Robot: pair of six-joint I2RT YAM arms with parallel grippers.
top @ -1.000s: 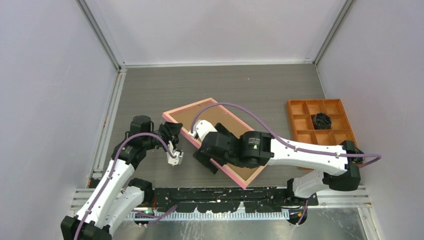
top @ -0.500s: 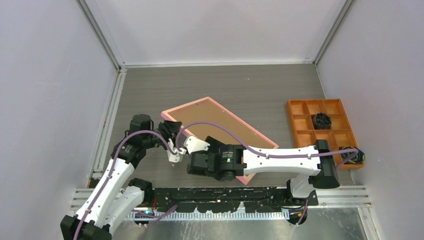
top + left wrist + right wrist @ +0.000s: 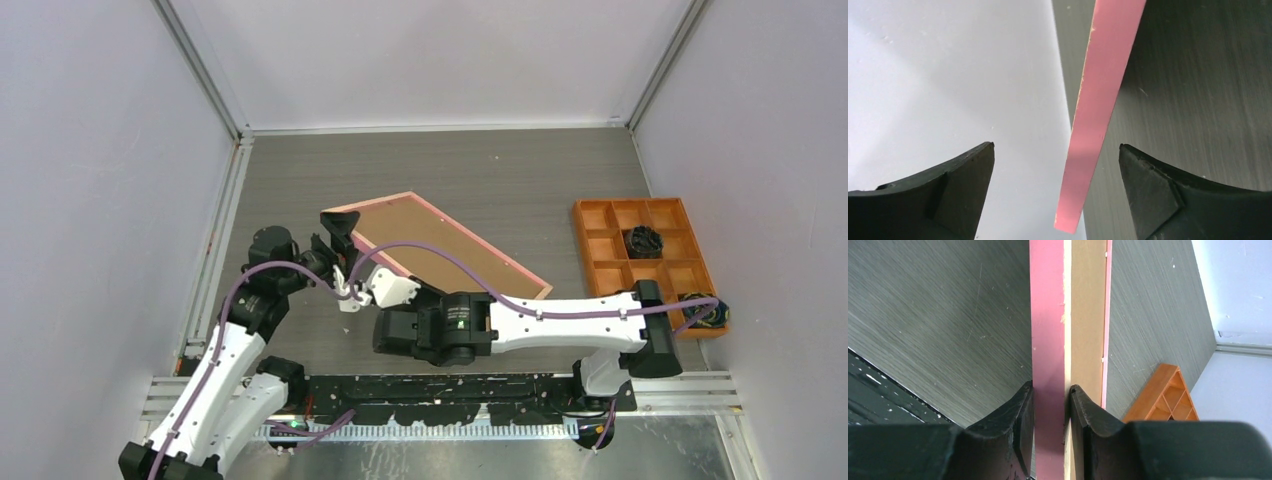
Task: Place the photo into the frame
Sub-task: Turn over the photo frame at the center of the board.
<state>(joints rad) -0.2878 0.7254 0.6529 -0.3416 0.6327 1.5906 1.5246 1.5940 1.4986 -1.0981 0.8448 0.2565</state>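
Note:
The frame (image 3: 440, 245) is tipped up off the table, brown back showing with a pink rim. My right gripper (image 3: 1050, 400) is shut on its pink and tan edge (image 3: 1048, 315); in the top view this gripper (image 3: 368, 275) sits at the frame's near left side, mostly hidden under the wrist. My left gripper (image 3: 338, 238) stands open at the frame's left corner. In the left wrist view the pink corner (image 3: 1088, 130) hangs between the wide-apart fingers (image 3: 968, 170), touching neither. The photo is not in view.
An orange compartment tray (image 3: 600, 215) sits at the right, holding a small black object (image 3: 645, 240); one of its corners shows in the right wrist view (image 3: 1158, 400). White walls close in the dark wood-grain table (image 3: 330, 170) on three sides.
My right gripper shut on the frame's near edge. The frame tipped up steeper. My left gripper let go of the corner and opened wide.

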